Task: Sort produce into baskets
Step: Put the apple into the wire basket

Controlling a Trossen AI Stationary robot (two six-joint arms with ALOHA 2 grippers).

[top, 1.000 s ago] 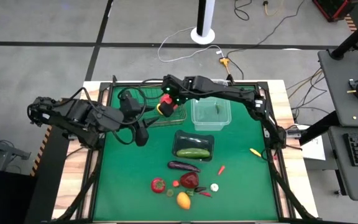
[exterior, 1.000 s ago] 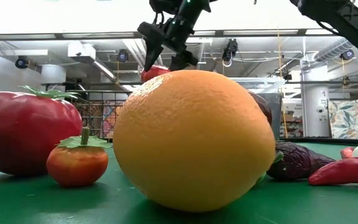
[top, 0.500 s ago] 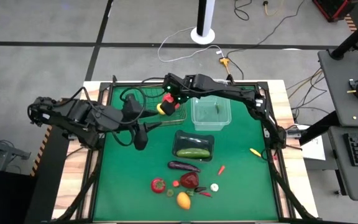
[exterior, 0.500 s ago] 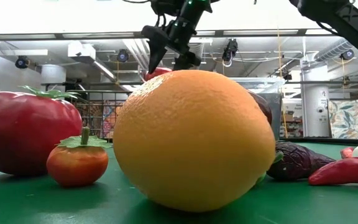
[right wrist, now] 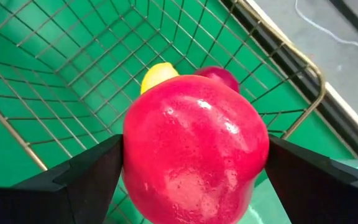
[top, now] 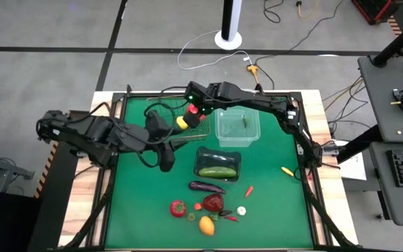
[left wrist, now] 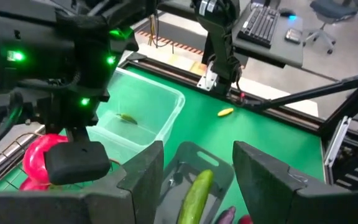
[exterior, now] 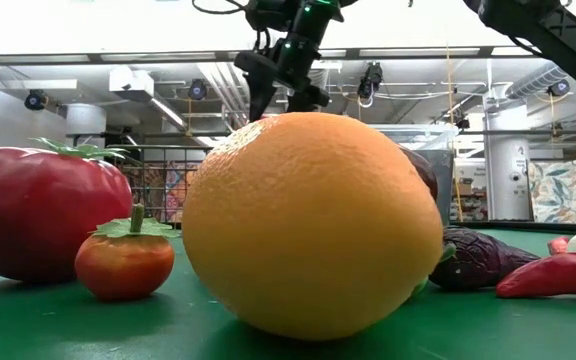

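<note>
My right gripper (top: pixel 193 110) is shut on a red round fruit (right wrist: pixel 194 149) above the wire basket (top: pixel 178 134) at the far middle. A yellow lemon (right wrist: pixel 159 76) and a dark-red round one (right wrist: pixel 219 76) lie on the basket's floor. The clear tub (top: pixel 236 127) stands to its right with a small green chili (left wrist: pixel 127 117) inside. The dark tray (top: pixel 219 157) holds the cucumber (top: pixel 217 171). My left gripper (top: pixel 165 159) is open and empty, left of the tray. Eggplant (top: pixel 207 187), tomato (top: pixel 178 208), orange one (top: pixel 206 225) and garlic (top: pixel 241 210) lie near the front. My right gripper pinches the red fruit by two opposite sides (right wrist: pixel 132 168) between its two fingers (right wrist: pixel 86 180). The fingers point down from above. The fruit is lifted clear, over the basket's inside and above the lemon.
A red chili (top: pixel 249 190) and a yellow chili (top: pixel 287 170) lie on the green mat toward the right. In the low view the orange one (exterior: pixel 313 225) fills the foreground, a big tomato (exterior: pixel 43 215) at its left. Bare mat shows at the left front.
My right gripper has gone a little toward the table's right edge with the red fruit, staying over the wire basket. My left gripper has moved toward the right and near edges, closer to the dark tray, still open.
</note>
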